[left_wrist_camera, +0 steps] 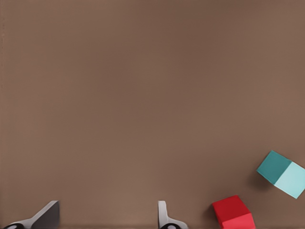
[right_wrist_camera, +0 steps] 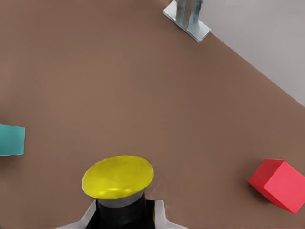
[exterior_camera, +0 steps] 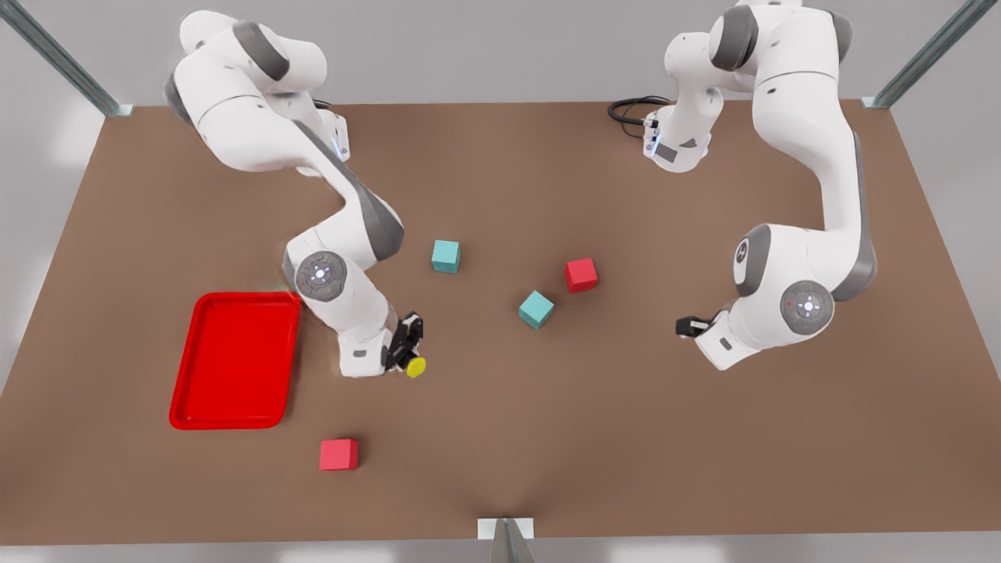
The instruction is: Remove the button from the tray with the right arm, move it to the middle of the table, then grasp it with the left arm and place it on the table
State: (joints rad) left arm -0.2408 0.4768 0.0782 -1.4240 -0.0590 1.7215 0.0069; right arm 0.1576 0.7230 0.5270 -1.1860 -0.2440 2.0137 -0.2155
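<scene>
- Right pincer (exterior_camera: pixel 408 353) clamped on the button (exterior_camera: pixel 415 366), yellow cap outward, just beside the tray (exterior_camera: pixel 235 361) on the front view's left, above the desk (exterior_camera: pixel 500 438).
- Left pincer (exterior_camera: pixel 688 326) waits on the front view's right; fingers (left_wrist_camera: pixel 164 217) parted, gripping nothing.
- Step in hand, as I judge: carrying toward mid-desk.
- Advice: keep the grip low on the dark body, cap exposed for the left pincer.
- Steer between the teal cube (exterior_camera: pixel 536 309) and near red cube (exterior_camera: pixel 339 454); stop well apart from both.

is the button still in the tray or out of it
Out. The button sits clamped in the right tool, above the table beside the tray. The left tool waits open near the cubes.
</scene>
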